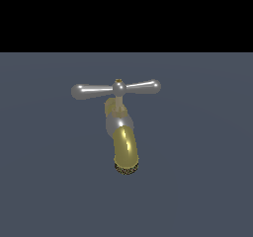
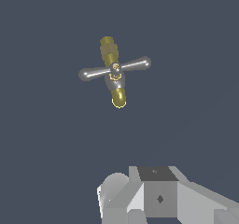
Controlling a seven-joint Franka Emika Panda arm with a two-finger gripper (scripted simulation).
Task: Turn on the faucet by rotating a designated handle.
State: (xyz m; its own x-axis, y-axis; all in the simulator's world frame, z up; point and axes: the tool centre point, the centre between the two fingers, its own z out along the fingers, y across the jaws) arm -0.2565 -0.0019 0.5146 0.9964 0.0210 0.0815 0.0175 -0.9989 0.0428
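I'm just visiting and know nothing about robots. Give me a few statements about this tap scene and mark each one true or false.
1. The handle is a silver crossbar with two arms. True.
2. The robot is gripping the handle. False: in the wrist view nothing touches it, and the exterior view shows no arm.
3. The faucet has a brass-gold spout with a dark mesh tip. True.
4. A cup stands under the spout. False: only bare grey floor lies there.
5. A tiny gold cap tops the hub. True.
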